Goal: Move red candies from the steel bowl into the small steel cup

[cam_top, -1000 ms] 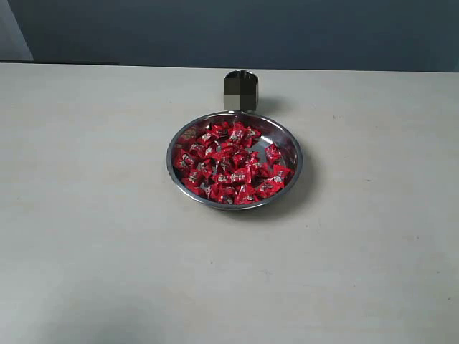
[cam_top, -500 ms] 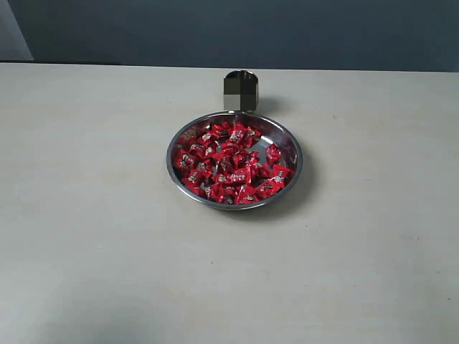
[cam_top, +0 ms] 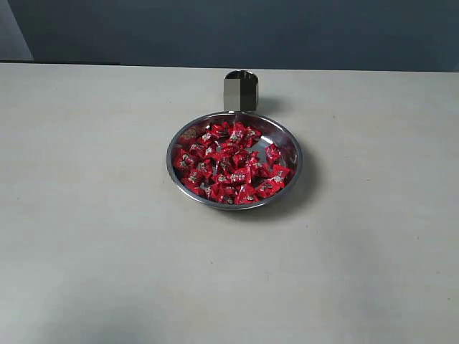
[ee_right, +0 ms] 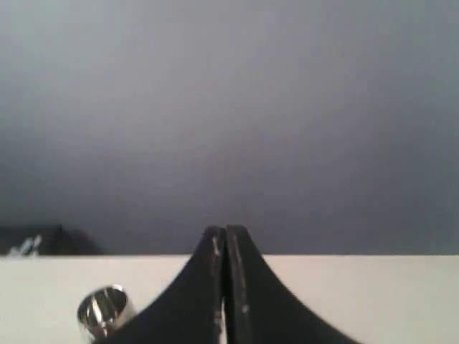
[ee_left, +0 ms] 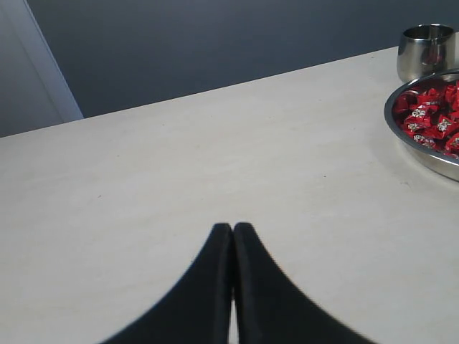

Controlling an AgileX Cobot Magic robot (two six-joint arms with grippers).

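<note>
The steel bowl (cam_top: 290,147) sits mid-table, filled with many red candies (cam_top: 229,163). The small steel cup (cam_top: 240,91) stands upright just behind the bowl, touching or nearly touching its rim. Neither arm shows in the exterior view. In the left wrist view, my left gripper (ee_left: 233,228) is shut with nothing in it, over bare table, with the steel bowl (ee_left: 423,152), the red candies (ee_left: 430,118) and the small steel cup (ee_left: 424,50) far off to one side. My right gripper (ee_right: 226,231) is shut and empty; the small steel cup (ee_right: 105,309) shows beside its fingers.
The pale table (cam_top: 93,215) spreads wide on all sides of the bowl. A dark wall (cam_top: 237,32) runs behind the table's far edge, with a lighter panel (cam_top: 13,32) at the far left corner.
</note>
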